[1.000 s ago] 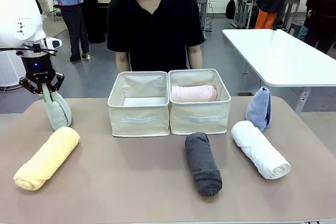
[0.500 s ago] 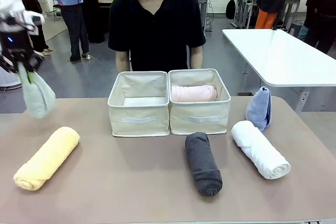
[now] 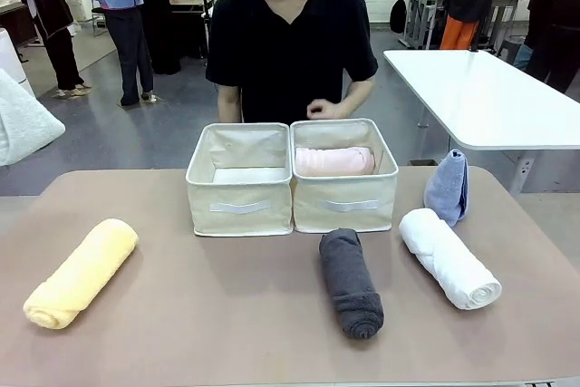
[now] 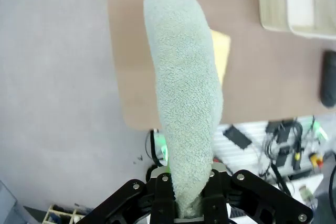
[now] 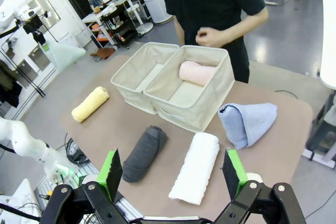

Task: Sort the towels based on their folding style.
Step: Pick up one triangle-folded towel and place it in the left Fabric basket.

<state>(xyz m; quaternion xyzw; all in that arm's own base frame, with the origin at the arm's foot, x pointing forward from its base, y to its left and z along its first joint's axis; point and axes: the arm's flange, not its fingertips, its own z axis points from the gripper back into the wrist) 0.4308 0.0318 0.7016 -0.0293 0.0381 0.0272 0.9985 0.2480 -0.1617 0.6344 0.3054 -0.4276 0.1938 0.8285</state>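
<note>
My left gripper (image 4: 189, 211) is shut on the narrow end of the pale mint cone towel (image 4: 184, 103), held high beyond the table's left edge; the towel (image 3: 23, 124) shows at the front view's left border. On the table lie the yellow roll (image 3: 82, 272), the dark grey roll (image 3: 351, 281) and the white roll (image 3: 449, 256). The periwinkle cone (image 3: 448, 188) stands at the right. The pink roll (image 3: 333, 161) lies in the right bin (image 3: 344, 204). My right gripper (image 5: 172, 167) hangs open, high above the table's near right side.
The left bin (image 3: 239, 206) holds nothing I can see. A person stands behind the bins with one hand (image 3: 322, 111) raised above the right bin's far rim. A white table (image 3: 489, 97) stands at the back right.
My left gripper has carried the mint cone up off the table and out past the left edge. The person has raised a hand behind the right bin.
</note>
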